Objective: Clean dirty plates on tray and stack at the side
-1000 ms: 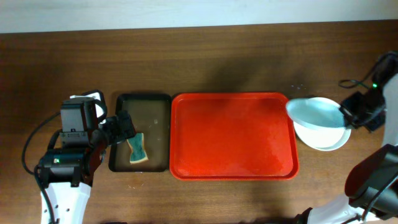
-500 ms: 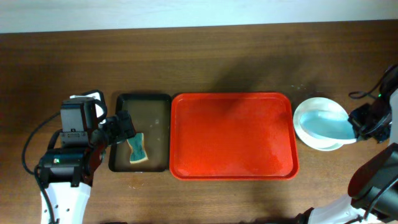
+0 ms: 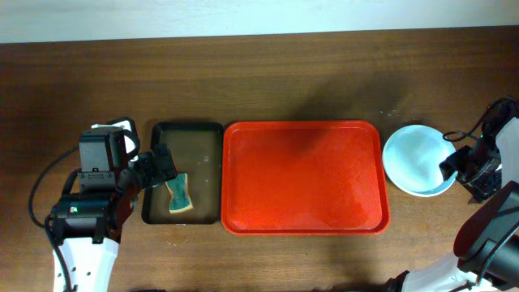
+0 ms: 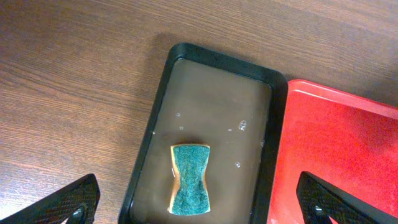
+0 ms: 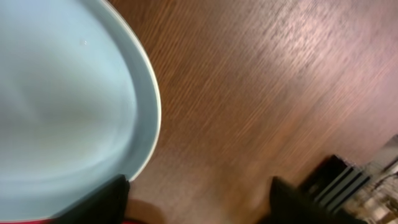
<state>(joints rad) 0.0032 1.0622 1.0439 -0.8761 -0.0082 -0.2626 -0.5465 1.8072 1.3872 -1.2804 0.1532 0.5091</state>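
Observation:
The plates (image 3: 413,159) lie stacked on the table to the right of the red tray (image 3: 304,177), a pale mint-blue one on top and a white rim showing beneath. The tray holds nothing. My right gripper (image 3: 456,167) stands open at the stack's right edge. In the right wrist view the top plate (image 5: 62,99) fills the upper left. Its rim passes just by my left finger (image 5: 99,202), and my right gripper (image 5: 196,205) has bare wood between its fingers. My left gripper (image 3: 159,167) is open above the green sponge (image 4: 189,177).
A narrow black-rimmed tray (image 3: 185,128) with a few drops on its grey-brown floor holds the sponge (image 3: 178,195), just left of the red tray. In the left wrist view the red tray's corner (image 4: 348,149) shows at the right. Cables and my right arm's body crowd the table's right edge (image 3: 499,138).
My right gripper carried the tilted blue plate right and down onto the white plate, then opened and let it go. The plate now lies flat. The left arm has not moved.

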